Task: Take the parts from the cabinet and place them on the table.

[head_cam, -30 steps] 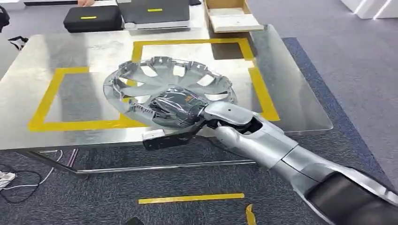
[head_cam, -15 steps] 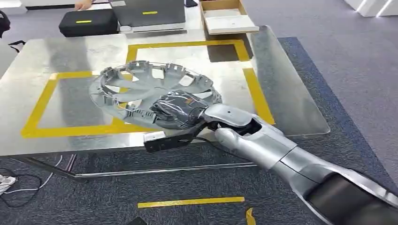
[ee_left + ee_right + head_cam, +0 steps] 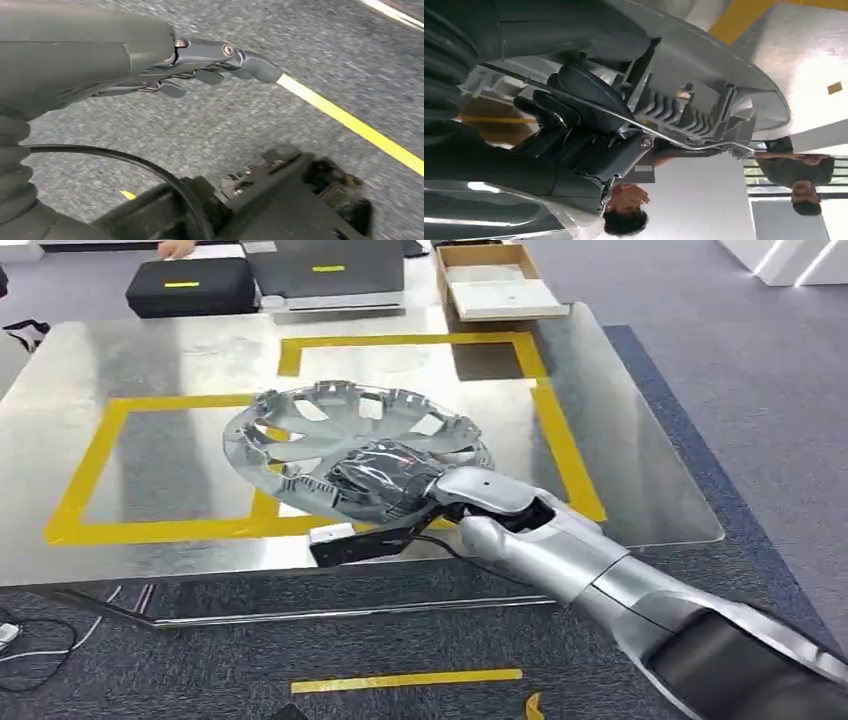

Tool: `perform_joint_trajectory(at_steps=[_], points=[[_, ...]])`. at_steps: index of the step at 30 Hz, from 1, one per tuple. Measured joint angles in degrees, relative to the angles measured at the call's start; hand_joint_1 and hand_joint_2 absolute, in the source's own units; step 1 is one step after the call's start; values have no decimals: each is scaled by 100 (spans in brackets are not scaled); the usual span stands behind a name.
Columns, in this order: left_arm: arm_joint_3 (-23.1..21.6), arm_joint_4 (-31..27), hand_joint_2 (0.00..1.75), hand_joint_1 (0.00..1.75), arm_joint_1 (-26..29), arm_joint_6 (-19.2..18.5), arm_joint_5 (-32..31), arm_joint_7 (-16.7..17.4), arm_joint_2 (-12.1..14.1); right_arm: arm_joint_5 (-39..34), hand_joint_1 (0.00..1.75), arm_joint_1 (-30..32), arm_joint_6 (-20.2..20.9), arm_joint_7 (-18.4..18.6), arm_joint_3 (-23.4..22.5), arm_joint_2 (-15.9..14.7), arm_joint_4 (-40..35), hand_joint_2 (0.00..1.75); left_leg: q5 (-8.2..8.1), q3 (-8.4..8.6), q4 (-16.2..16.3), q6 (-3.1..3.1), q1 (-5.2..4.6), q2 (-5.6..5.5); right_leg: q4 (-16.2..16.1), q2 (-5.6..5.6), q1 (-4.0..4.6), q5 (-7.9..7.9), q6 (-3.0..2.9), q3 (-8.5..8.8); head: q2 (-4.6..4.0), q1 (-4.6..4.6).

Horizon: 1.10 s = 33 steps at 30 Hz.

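You have a steel table point(image 3: 620, 440) ahead of you, marked with yellow tape outlines point(image 3: 95, 465) and standing on grey carpet point(image 3: 720, 360). Over its near half sits the task's part, a silver wheel cover point(image 3: 330, 425), tilted, its far rim low over the taped area and its near rim raised. Your right hand point(image 3: 385, 478), wrapped in clear plastic, grips that near rim; the right wrist view shows dark fingers point(image 3: 574, 100) curled around the ribbed edge. At the far edge you see a black case point(image 3: 192, 286) and an open cardboard box point(image 3: 500, 285). Your left hand point(image 3: 210, 65) hangs above the carpet, fingers apart, holding nothing.
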Motion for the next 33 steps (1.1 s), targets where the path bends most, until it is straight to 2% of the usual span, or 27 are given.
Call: perform_joint_trajectory(at_steps=[1,3,4,5,6,8,10,11,12,13,14,15,17,18,19,20,21,23,24,25,28,29,30,31,33], points=[[0,0,175,0,-8,-31,11,-4,0,4,175,16,7,-9,15,0,55,175,-13,1,0,37,0,1,374,7,9,-150,-13,-195,0,9],[-2,0,175,0,-7,-98,48,-31,0,31,175,110,15,-24,57,0,162,175,-40,14,2,74,-8,3,1271,12,26,-435,-31,-716,0,13],[0,0,175,0,7,-118,48,-50,4,39,175,159,15,-33,87,-2,238,175,-54,29,3,92,-13,3,1537,10,31,-433,-28,-917,0,9],[-2,0,175,0,19,-120,48,-63,7,41,175,194,15,-37,105,-2,282,175,-66,49,4,94,-15,1,1492,7,30,-281,-20,-957,0,9],[-4,0,175,0,24,-120,48,-74,7,44,175,214,20,-52,131,-2,321,175,-82,74,5,92,-17,-4,1194,3,30,-14,-13,-875,0,11],[-20,0,175,0,18,-124,48,-85,4,44,175,192,17,-57,142,0,358,175,-129,141,18,70,-17,-25,218,-2,30,571,-38,-467,0,13],[-39,0,175,0,15,-129,48,-87,2,37,175,141,24,-57,149,7,393,175,-153,124,59,27,-51,-34,-128,-3,55,568,-65,-240,0,7],[-39,0,175,0,16,-131,57,-87,4,42,175,128,28,-57,155,15,411,175,-136,100,53,2,-43,-31,-165,-1,62,509,-90,-220,0,9],[-39,0,175,0,26,-133,59,-76,2,42,0,131,35,-57,162,20,441,0,-129,108,33,-22,-34,-27,-166,13,70,509,-103,-227,0,4],[-39,0,175,0,26,-125,57,-61,2,44,0,137,42,-55,173,20,474,0,-128,125,21,-57,-36,-26,-186,16,66,518,-127,-220,0,7],[-50,0,175,0,24,-94,52,-48,9,44,0,138,41,-55,179,22,487,0,-181,101,39,-80,-41,-25,-244,3,-1,544,-166,-164,0,9],[-77,0,175,0,27,-43,39,-19,4,44,0,134,41,-57,184,24,503,0,-257,80,160,-126,-45,-12,-263,-1,-5,540,-179,-138,0,-7],[-109,0,175,0,25,46,15,26,0,41,0,120,46,-57,197,24,511,0,-616,-241,898,-192,0,-2,-263,-14,-9,524,-217,-99,0,-26],[-112,0,0,0,29,83,31,26,2,41,0,127,48,-57,203,24,518,0,-779,-446,1339,-217,14,1,-263,-17,-9,516,-225,-86,0,-20],[-112,0,0,0,34,140,63,61,2,37,0,133,48,-57,212,24,533,0,-847,-586,1626,-234,22,2,-262,-16,-10,512,-231,-78,0,-26],[-111,0,0,0,35,180,68,107,0,33,0,135,48,-57,221,24,538,0,-783,-598,1643,-243,32,3,-262,-11,-13,510,-230,-66,0,-24],[-109,0,0,0,32,193,102,146,2,33,0,134,39,-53,223,24,538,0,-598,-505,1430,-243,43,3,-261,1,-15,504,-222,-56,0,-28],[-109,0,0,0,25,192,127,199,9,41,0,109,-2,9,203,24,529,0,-103,-59,503,-220,54,5,-260,16,-21,485,-192,-18,0,-26],[-109,0,0,0,24,192,135,219,9,42,0,82,-40,37,166,24,505,0,-48,121,117,-203,52,9,-260,17,-22,471,-167,-6,0,-22],[-109,0,0,0,22,195,135,232,4,39,0,28,-90,55,124,20,489,0,-101,180,19,-192,20,9,-247,28,18,467,-129,-39,0,-26],[-109,0,0,0,41,199,144,253,9,59,0,-28,-138,129,72,4,416,0,-121,165,16,-109,-1,-7,-283,21,-2,486,-46,-32,0,-16],[-107,0,0,0,44,177,144,293,7,68,0,-33,-151,157,55,-6,370,0,-92,194,-26,-58,15,-6,-280,20,-2,469,-3,-35,0,-13],[-109,0,0,0,41,171,144,330,2,85,0,-38,-162,182,17,-37,312,0,-77,207,-51,-18,29,1,-195,9,-15,379,15,-107,0,-11],[-111,0,0,0,38,179,138,352,0,98,0,-67,-164,210,-20,-61,242,0,-77,205,-51,22,27,3,79,-5,-15,185,20,-235,0,7],[-136,0,0,0,38,197,116,457,-2,144,0,-92,-147,245,-37,-140,98,0,-82,205,-50,47,14,9,1008,-3,-15,-220,27,-659,0,6]])
